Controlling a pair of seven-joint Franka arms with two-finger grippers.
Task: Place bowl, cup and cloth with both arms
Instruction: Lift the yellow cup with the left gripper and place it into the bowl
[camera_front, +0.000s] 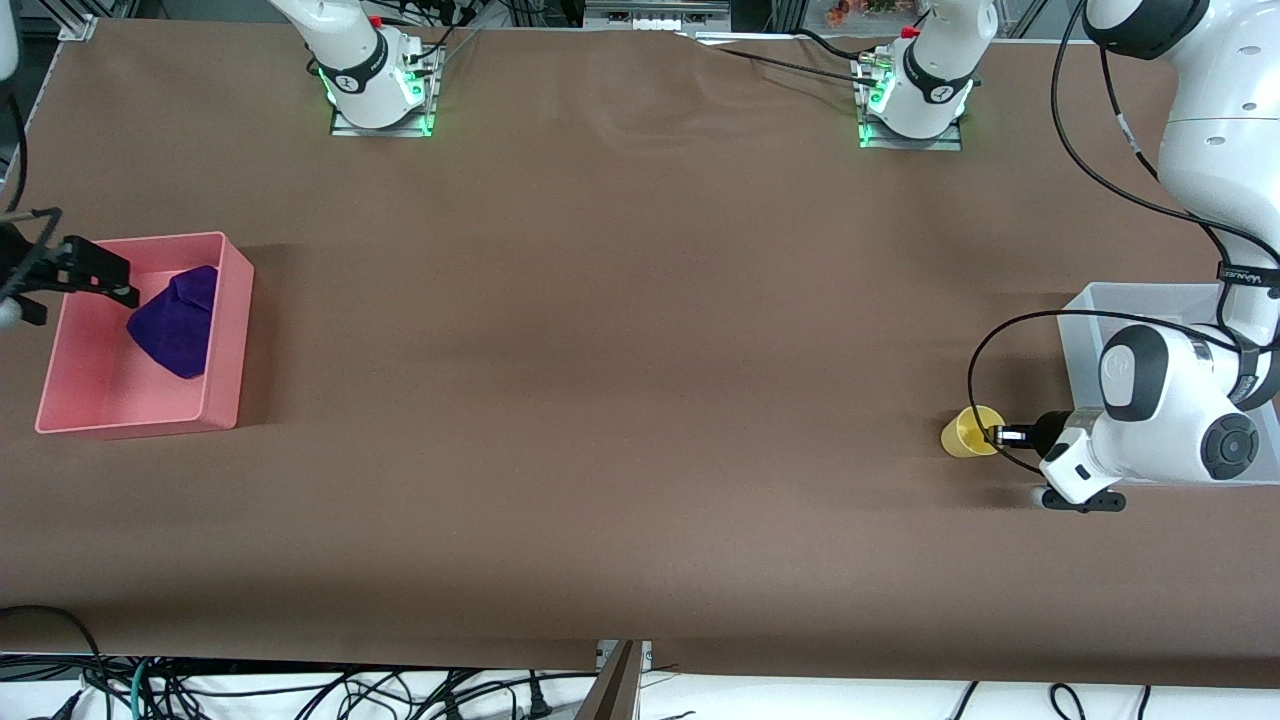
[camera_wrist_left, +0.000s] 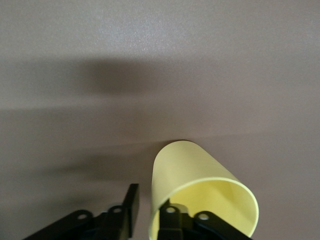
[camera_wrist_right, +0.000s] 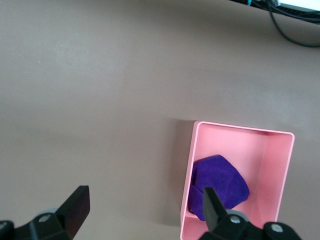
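Note:
The yellow cup (camera_front: 970, 432) is on the brown table beside a clear bin, toward the left arm's end. My left gripper (camera_front: 998, 435) reaches its rim at a slant. In the left wrist view the cup (camera_wrist_left: 190, 165) opens toward the camera. My left gripper (camera_wrist_left: 150, 204) straddles its wall, with one finger inside and one outside; a small gap shows at the outer finger. The purple cloth (camera_front: 178, 320) lies in a pink tray (camera_front: 228, 340). My right gripper (camera_front: 122, 283) is open and empty over the tray's outer side. The bowl is out of view.
The clear bin (camera_front: 1090, 305) is largely covered by the left arm. The pink tray (camera_wrist_right: 240, 131) with the cloth (camera_wrist_right: 220, 182) also shows in the right wrist view, past my open right gripper (camera_wrist_right: 144, 202). Both arm bases stand at the table's back edge.

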